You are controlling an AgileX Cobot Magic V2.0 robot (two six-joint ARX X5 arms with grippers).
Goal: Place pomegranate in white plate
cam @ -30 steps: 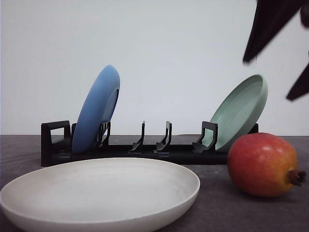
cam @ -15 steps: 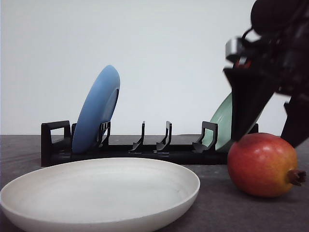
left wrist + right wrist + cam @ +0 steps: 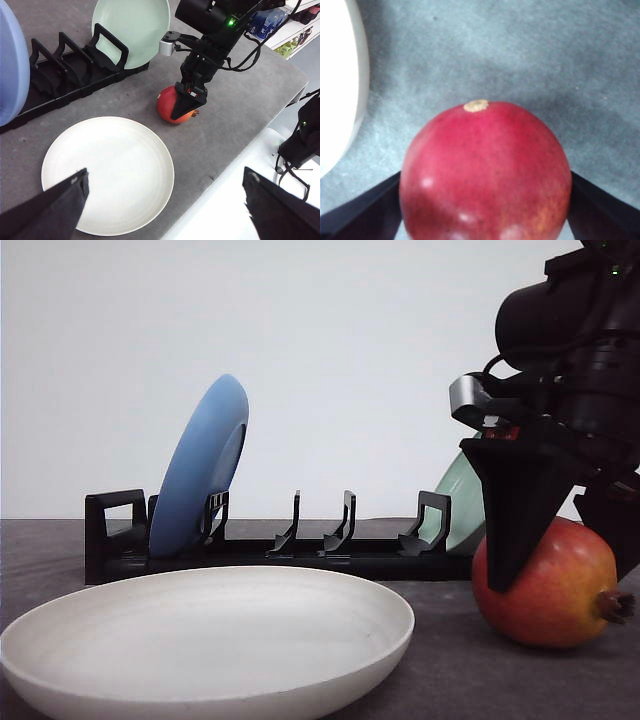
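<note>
Left gripper [image 3: 165, 210] fingers spread wide, holding nothing, above white plate [image 3: 107, 172] on grey table [image 3: 450, 670]. Right of plate, pomegranate [image 3: 555, 585] rests on table; right gripper [image 3: 570, 565] fingers open, straddling fruit, contact unclear. Black rack [image 3: 270, 545] behind holds blue plate [image 3: 200, 465], green plate [image 3: 132, 30].

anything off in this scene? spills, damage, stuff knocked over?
Nothing stands out. The pomegranate sits intact on the table, the right gripper straddling it with jaws open. The white plate lies flat and empty. The blue plate and green plate lean in their rack slots. No spills visible.
</note>
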